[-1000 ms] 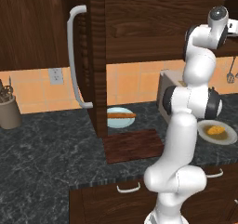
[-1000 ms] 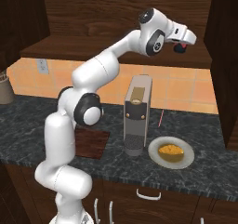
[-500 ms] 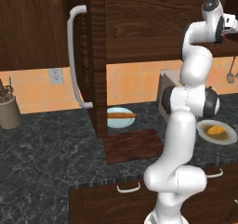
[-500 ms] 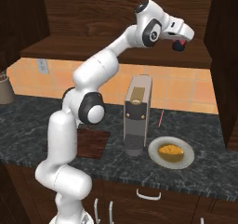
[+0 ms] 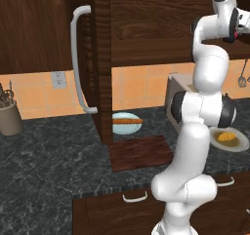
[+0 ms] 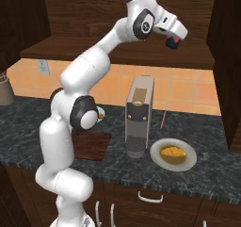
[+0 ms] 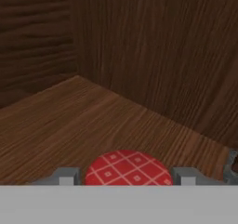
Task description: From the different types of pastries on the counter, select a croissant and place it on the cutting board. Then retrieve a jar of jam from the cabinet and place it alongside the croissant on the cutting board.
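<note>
Arm up high, gripper [image 6: 172,42] round jam jar [image 7: 126,168]

Even, soft rendered light, no glare. The cabinet [image 5: 146,19] interior is dim; faint shadows lie on the tabletop [image 5: 49,156]. The hand view looks soft and slightly blurred.

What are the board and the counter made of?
The cutting board looks like dark reddish wood with a dull finish, as faint grain lines run along it. The counter looks like polished black-grey stone, probably marble or granite, as pale veins mottle it.
</note>
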Available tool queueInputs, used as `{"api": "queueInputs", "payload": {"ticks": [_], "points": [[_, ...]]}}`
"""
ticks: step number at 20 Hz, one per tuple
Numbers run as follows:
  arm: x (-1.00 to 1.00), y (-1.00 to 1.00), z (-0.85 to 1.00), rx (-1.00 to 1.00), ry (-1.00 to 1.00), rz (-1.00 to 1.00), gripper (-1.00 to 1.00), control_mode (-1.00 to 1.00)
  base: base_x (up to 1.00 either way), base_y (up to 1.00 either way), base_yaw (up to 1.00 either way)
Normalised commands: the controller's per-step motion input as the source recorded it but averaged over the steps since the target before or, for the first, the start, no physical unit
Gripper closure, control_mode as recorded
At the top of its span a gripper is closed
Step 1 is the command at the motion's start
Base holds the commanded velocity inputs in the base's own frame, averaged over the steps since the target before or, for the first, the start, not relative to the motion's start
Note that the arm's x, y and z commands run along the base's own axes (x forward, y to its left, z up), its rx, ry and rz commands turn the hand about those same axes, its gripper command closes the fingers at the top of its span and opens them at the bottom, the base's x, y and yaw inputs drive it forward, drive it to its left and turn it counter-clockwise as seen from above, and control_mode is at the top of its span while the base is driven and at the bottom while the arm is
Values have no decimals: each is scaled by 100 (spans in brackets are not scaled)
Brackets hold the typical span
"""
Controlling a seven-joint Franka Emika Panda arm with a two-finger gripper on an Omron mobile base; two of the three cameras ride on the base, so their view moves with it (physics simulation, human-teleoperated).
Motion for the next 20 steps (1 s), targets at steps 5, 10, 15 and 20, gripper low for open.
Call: {"api": "queueInputs", "payload": {"ticks": [5, 10, 15, 20], "points": [[-65, 28, -19, -9, -36, -5, 100, -100, 0, 0, 0], [-78, 29, -12, -8, -41, -5, 100, -100, 0, 0, 0], [-52, 48, 3, -6, -26, -1, 100, -100, 0, 0, 0], [-43, 44, 38, -6, -14, -1, 100, -100, 0, 0, 0]]}}
